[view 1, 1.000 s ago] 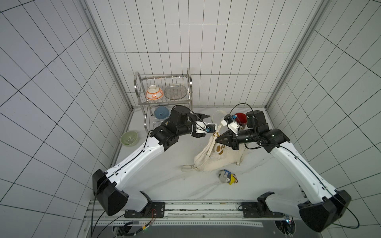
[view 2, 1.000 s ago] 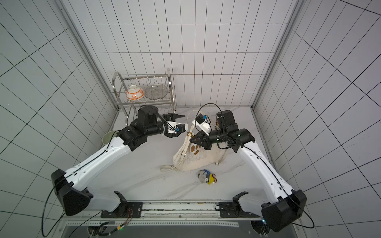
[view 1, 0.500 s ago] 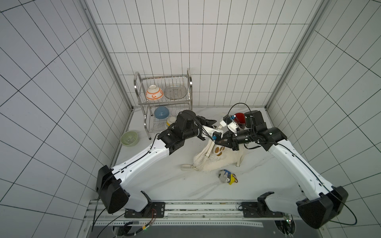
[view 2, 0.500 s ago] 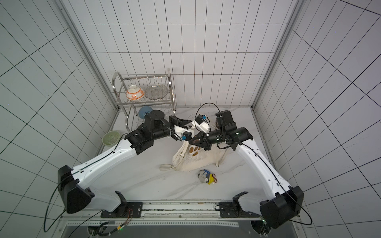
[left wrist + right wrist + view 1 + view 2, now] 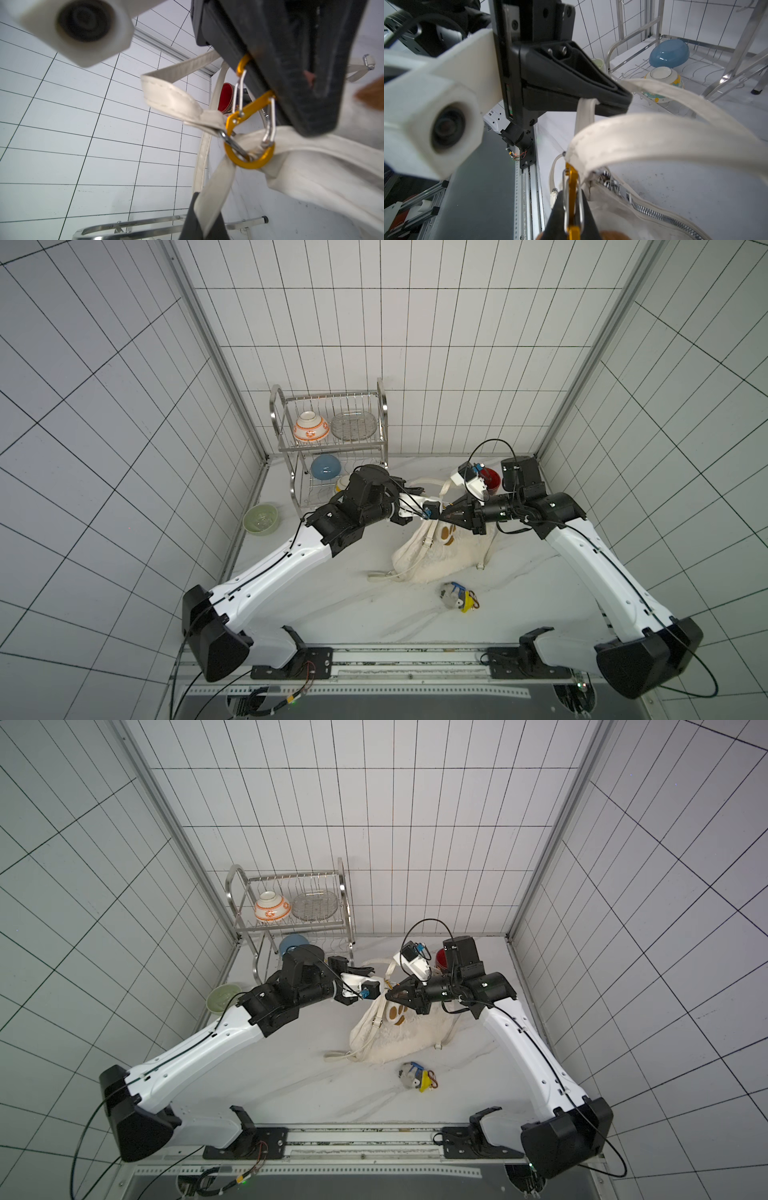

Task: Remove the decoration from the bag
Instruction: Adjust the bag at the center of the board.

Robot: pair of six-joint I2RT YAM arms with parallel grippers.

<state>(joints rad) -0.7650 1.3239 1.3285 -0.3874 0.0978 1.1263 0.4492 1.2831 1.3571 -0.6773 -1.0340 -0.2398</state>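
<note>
Left end effector [image 5: 623, 99] clenched on a white strap [image 5: 584, 116] of the bag [image 5: 440, 556]. Right end effector [image 5: 449, 515] clenched on the gold clip [image 5: 249, 165] hooked at the straps. I see the bag slumped mid-bench [image 5: 332, 597], its top held up between the 2 arms. 1 small grey-yellow toy [image 5: 457, 600] lies just beside it.
</note>
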